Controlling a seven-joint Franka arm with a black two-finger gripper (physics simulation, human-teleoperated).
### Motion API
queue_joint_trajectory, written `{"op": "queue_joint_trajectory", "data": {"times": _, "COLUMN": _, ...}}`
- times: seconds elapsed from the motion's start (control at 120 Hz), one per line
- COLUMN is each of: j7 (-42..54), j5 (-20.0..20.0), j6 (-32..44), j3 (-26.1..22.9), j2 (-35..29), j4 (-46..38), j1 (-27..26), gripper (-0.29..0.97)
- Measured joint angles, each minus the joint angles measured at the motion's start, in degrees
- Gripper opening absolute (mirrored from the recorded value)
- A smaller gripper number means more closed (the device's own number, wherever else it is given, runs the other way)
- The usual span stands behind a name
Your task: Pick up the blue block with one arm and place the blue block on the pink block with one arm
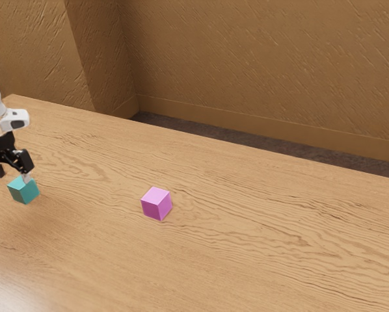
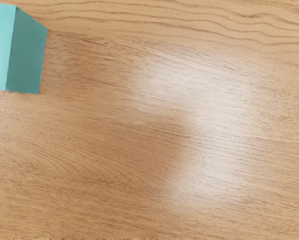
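Note:
The blue block (image 1: 23, 190), teal in colour, rests on the wooden table (image 1: 259, 221) near the exterior view's left edge. My gripper (image 1: 12, 174) hovers just above it and slightly to the left, open, with one fingertip (image 1: 27, 177) close over the block's top. Nothing is held between the fingers. The pink block (image 1: 157, 203) sits on the table well to the right of the blue one, apart from it. In the wrist view the blue block (image 2: 14, 50) lies off to one side of my hand, on bare wood (image 2: 189, 140).
The table's far edge runs along a dark floor strip (image 1: 266, 140) below tan walls (image 1: 259, 58). Bare wood stretches between the two blocks and to the exterior view's right.

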Motion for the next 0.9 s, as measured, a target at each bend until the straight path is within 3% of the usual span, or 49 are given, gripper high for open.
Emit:
{"op": "queue_joint_trajectory", "data": {"times": 0.117, "j7": 2.2, "j5": -0.8, "j6": 0.3, "j3": -0.1, "j2": 4.5, "j4": 5.4, "j1": 3.1, "gripper": 0.68}}
{"op": "queue_joint_trajectory", "data": {"times": 0.333, "j7": 6.2, "j5": -4.7, "j6": -0.4, "j3": -0.5, "j2": 11.8, "j4": 12.9, "j1": 1.3, "gripper": 0.68}}
{"op": "queue_joint_trajectory", "data": {"times": 0.9, "j7": 12.7, "j5": -7.4, "j6": -2.2, "j3": -0.3, "j2": 13.8, "j4": 13.5, "j1": 2.3, "gripper": 0.68}}
